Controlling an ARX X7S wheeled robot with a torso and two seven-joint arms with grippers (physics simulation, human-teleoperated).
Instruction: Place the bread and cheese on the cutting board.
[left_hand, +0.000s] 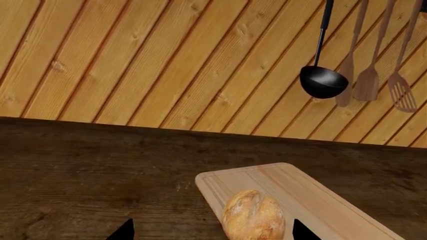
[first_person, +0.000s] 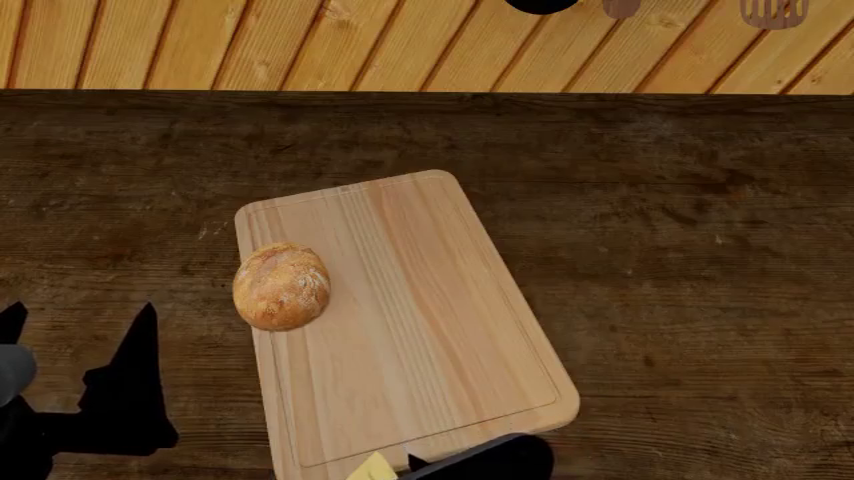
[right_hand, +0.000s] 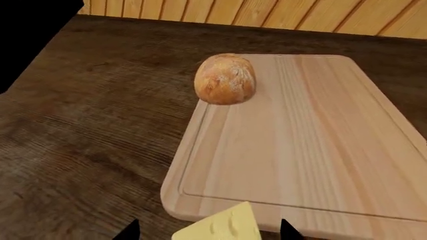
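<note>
The cheese (right_hand: 223, 227), a pale yellow wedge, is seen between the right gripper (right_hand: 208, 231) fingertips at the near short edge of the cutting board (right_hand: 313, 145); whether the jaws are clamped on it cannot be told. The left gripper (left_hand: 212, 231) is held with jaws spread wide, nothing between them. The bread (first_person: 282, 286) is set on the board's left long edge, partly overhanging the dark wooden table (first_person: 694, 230). The board's long axis is angled away and slightly leftward in the head view
</note>
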